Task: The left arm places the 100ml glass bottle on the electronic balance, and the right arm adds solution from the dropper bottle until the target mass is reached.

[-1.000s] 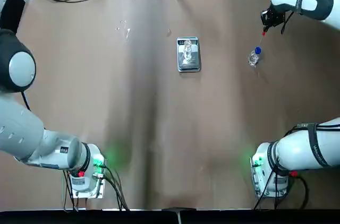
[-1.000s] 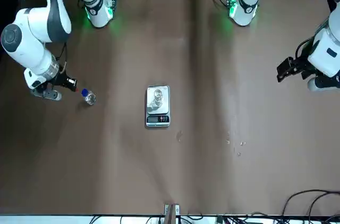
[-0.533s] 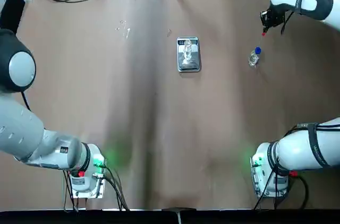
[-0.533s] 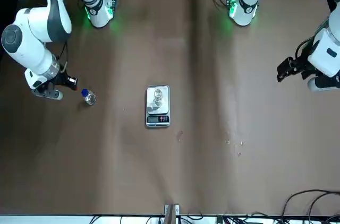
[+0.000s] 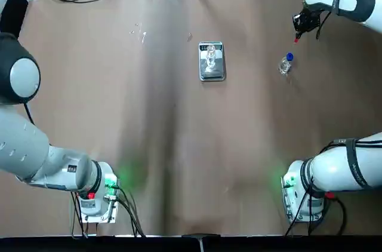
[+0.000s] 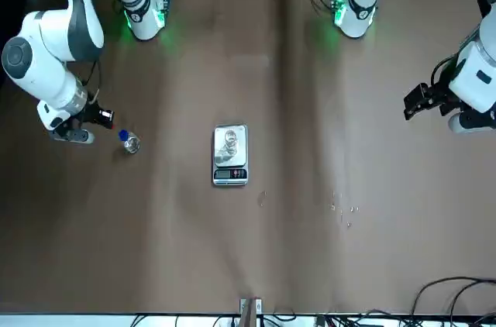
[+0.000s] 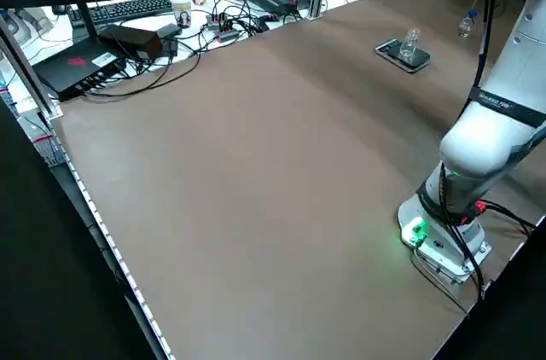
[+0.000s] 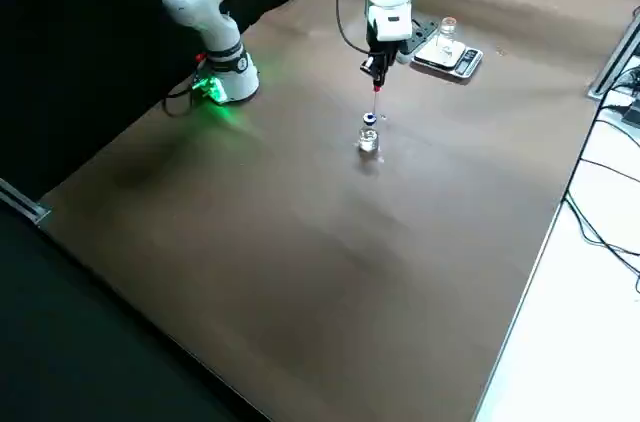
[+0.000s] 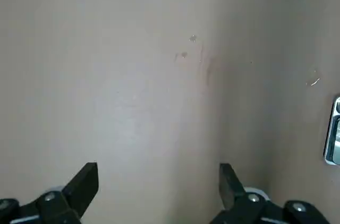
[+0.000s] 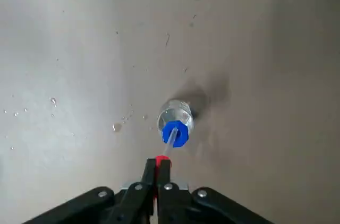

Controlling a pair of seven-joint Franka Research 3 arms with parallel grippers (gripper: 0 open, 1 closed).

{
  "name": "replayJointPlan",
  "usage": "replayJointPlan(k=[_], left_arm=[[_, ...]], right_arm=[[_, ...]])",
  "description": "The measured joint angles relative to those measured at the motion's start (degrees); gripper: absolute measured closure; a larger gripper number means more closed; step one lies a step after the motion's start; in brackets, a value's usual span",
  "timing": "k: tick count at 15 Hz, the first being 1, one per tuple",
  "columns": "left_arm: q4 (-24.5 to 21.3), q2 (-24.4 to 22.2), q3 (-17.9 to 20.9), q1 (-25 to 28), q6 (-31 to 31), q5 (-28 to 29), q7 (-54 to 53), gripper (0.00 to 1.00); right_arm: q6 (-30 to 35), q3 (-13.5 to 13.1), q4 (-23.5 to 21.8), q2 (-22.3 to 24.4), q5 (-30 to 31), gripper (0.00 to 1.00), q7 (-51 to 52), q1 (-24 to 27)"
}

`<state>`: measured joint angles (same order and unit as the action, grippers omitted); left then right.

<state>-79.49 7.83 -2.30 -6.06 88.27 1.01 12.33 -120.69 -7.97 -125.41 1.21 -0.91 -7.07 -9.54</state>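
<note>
The right gripper [image 10: 157,173] is pinched tight on the red top of a thin dropper [image 10: 168,141], whose clear stem reaches down toward the blue cap of the dropper bottle [image 10: 175,122]; in the right side view the dropper hangs above the bottle, though whether its tip is clear of the mouth cannot be told. The likely trouble lies here: the bottle is tiny and stands loose on the brown table [image 5: 179,144], so a tip still in the neck could tip or drag it, and a slim stem held only by its top could swing and shed drops on the way across, as the small wet spots beside the bottle suggest it may. Well apart toward the table's middle lies the electronic balance [image 5: 212,61], a flat silver scale with a dark display strip at one end, and on its plate stands the 100ml glass bottle [image 5: 210,55], clear, colourless and uncapped; its narrow neck leaves little margin for aiming, and a drop landing on the plate would falsify the mass. Farther off at the table's left edge, the left gripper [image 9: 158,181] hangs idle with fingers spread wide, holding nothing.
</note>
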Motion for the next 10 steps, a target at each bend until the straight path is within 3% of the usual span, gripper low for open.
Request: replayJointPlan(k=[10], left_arm=[[0.0, 0.0, 0.0, 0.0, 0.0, 0.0, 0.0, 0.0]], right_arm=[[-3.5, 0.0, -0.9, -1.9, -3.7, 0.96, 2.0, 0.0]])
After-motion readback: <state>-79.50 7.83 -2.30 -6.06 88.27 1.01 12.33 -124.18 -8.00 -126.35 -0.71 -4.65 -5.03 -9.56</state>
